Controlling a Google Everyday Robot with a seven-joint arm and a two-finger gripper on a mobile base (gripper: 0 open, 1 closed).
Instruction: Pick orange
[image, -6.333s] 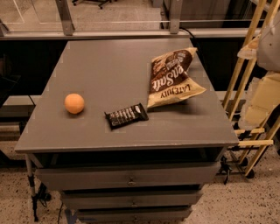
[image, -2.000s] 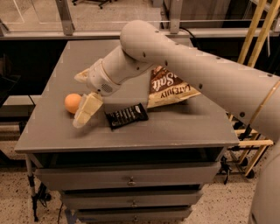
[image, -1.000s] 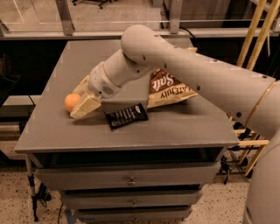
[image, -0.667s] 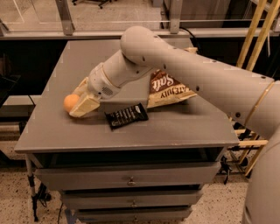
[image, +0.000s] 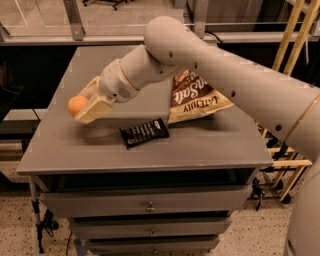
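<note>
One orange (image: 76, 105) in tool (image: 81, 107), left over table (image: 200, 145).

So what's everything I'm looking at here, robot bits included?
orange: one, orange, left side of the table, between the gripper's fingers
candy bar: one, dark, front middle of the table
chip bag: one, brown, right of middle, behind the candy bar
table: one, grey, drawers below
arm: one, cream, reaching in from the right
gripper: one, cream, closed on the orange at the table's left

Chip bag (image: 196, 95) past the gripper (image: 81, 107) seemingly reads "Salt".
</note>
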